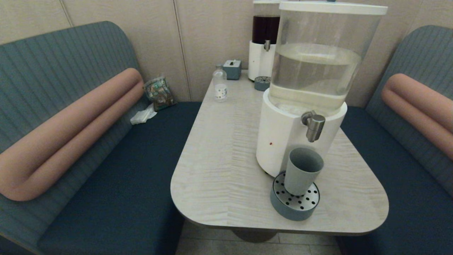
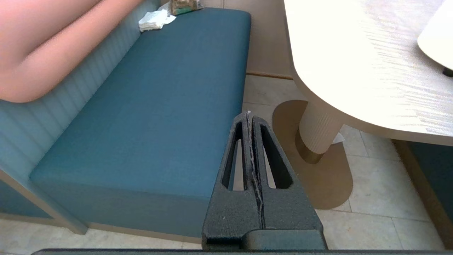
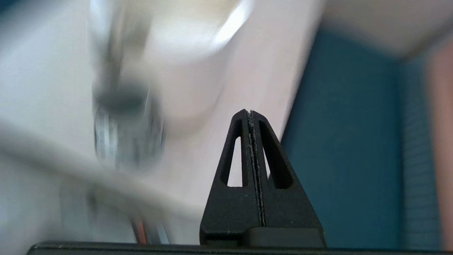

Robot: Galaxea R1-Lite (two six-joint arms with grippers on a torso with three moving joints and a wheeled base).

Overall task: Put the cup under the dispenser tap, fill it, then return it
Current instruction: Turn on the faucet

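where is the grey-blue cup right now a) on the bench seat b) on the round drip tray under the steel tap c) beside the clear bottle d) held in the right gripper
b: the cup stands upright on the perforated drip tray, below the dispenser tap.

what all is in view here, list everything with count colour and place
cup: 1, grey-blue, upright on the drip tray under the dispenser tap
drip tray: 1, grey-blue with perforated steel top, table's near right
large dispenser: 1, white base, clear tank, pale liquid
dark-liquid dispenser: 1, far end of table
small bottle: 1, clear, far left of table
small box: 1, grey-blue, by wall
table: 1, pale wood
benches: 2, teal, pink bolsters
left gripper: black fingers shut, over left bench
right gripper: black fingers shut, beside table
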